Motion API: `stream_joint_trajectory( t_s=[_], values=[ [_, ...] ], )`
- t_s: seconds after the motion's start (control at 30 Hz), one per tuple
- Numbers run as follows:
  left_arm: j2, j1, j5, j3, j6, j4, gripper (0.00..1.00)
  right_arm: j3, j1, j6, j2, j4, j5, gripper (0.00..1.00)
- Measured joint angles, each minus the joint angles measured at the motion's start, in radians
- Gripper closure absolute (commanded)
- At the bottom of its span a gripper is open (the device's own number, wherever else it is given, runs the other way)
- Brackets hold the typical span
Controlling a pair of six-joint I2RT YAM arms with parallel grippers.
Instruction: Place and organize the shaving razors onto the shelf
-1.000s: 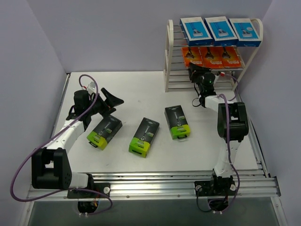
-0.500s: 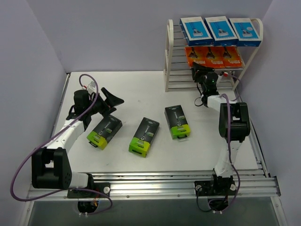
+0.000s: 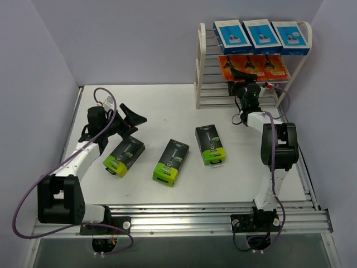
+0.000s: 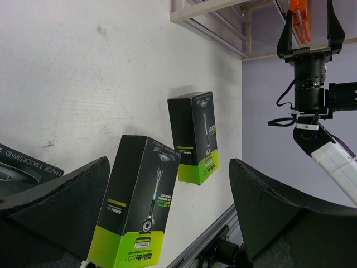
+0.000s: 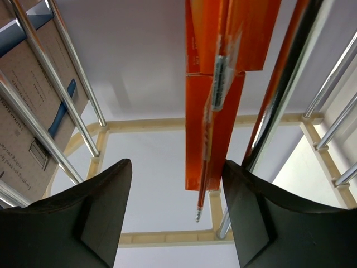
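Logging the current state: shelf [image 3: 198, 67] stands at the far right corner of the worktop [image 3: 167, 106]. Top tier carries three blue-and-white razor packs [image 3: 262, 34] side by side. The tier below carries three orange razor packs [image 3: 274, 66], also in a row. Three black-and-lime razor packs lie flat on the worktop, well apart from the shelf: left one [image 3: 124, 156], middle one [image 3: 171, 162], right one [image 3: 210, 145], each with its lime end toward the near edge. Right tool [image 3: 244, 72] sits at the shelf front, fingers pointing in at the orange row. Right wrist view: one orange pack [image 5: 215, 111] is seen edge-on between the fingers, with metal rods [image 5: 56, 106] to the side. There is a clear gap to the left finger [image 5: 100, 212], so the jaws are parted and not clamping the pack. Contact with the other finger cannot be judged, nor which of the three packs this is. Left tool [image 3: 136, 124] hovers over the left side of the worktop, just beyond the left black-and-lime pack, jaws spread wide and holding nothing.
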Motion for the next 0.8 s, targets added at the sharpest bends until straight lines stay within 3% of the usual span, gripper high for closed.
stream_joint_trajectory(
  t_s=[0.47, 0.5, 0.53, 0.8],
  values=[
    [0.0, 0.008, 0.0, -0.004, -0.009, 0.0, 0.04, 0.062, 0.0, -0.067, -0.043, -0.183, -0.015, 0.2],
    [0.0, 0.008, 0.0, -0.004, -0.01, 0.0, 0.04, 0.069, 0.0, -0.071, -0.045, -0.198, -0.018, 0.15],
    [0.0, 0.009, 0.0, -0.004, -0.011, 0.0, 0.04, 0.076, 0.0, -0.074, -0.046, -0.209, -0.021, 0.0],
    [0.0, 0.013, 0.0, -0.009, -0.016, 0.0, 0.04, 0.147, 0.0, -0.123, -0.047, -0.325, -0.052, 0.0]
  ],
)
